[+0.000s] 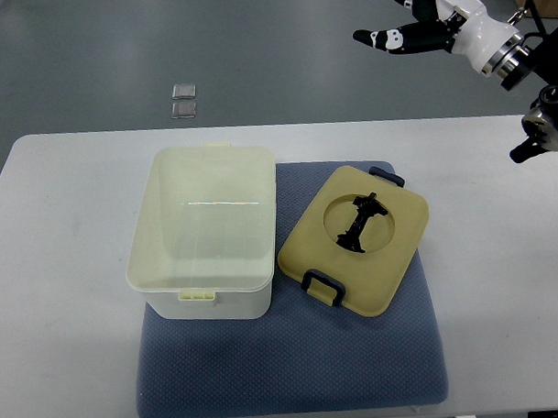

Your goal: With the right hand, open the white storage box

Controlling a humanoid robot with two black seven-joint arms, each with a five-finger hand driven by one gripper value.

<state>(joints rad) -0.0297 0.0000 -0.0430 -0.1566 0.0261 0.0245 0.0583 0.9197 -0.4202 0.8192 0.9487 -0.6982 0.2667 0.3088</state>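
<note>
One hand: right hand (409, 25), upper right of frame, fingers (377, 36) spread, holding nothing.
Box: white storage box (203, 232), lid off, centre-left, well apart from those fingers.

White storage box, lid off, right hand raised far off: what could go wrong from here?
1. The right hand is high beyond the table's far edge; coming in, it may clip the tan lid lying beside the white storage box.
2. The latch is on the near side, so reaching over may press on the open box.
3. The box stands just inside the blue mat edge and may tip or slide.
</note>
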